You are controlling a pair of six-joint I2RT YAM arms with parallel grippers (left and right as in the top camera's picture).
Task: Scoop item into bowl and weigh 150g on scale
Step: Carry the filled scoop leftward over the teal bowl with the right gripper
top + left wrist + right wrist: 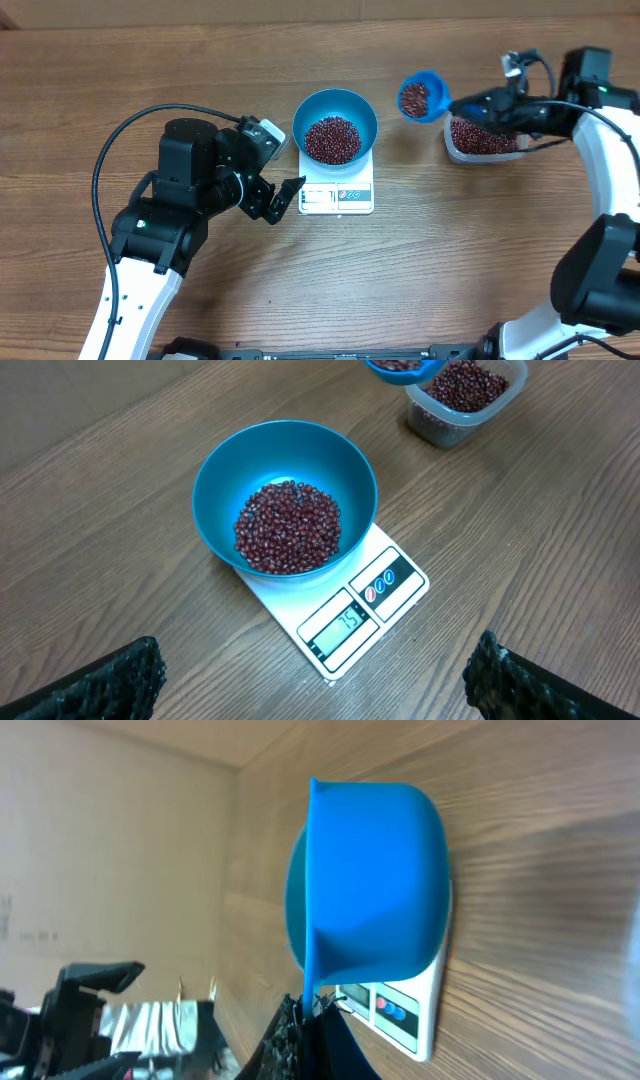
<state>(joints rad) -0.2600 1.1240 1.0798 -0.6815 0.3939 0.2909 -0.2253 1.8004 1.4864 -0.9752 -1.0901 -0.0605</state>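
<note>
The blue bowl (310,108) stands on the white scale (337,197) with a heap of red-brown beans (332,139) in its bottom. In the left wrist view the bowl (225,480), the beans (288,527) and the scale (385,585) show, its display reading 75. My left gripper (285,197) is open and empty at the scale's front left corner, with its fingers (110,680) wide apart. My right gripper (462,102) is shut on the handle of a blue scoop (420,96) full of beans, held in the air right of the bowl. The scoop (375,880) covers the middle of the right wrist view.
A clear plastic tub (482,137) of beans sits at the right, under my right arm, and shows in the left wrist view too as the tub (465,395). My left arm's black body lies left of the scale. Bare wooden table surrounds the scale.
</note>
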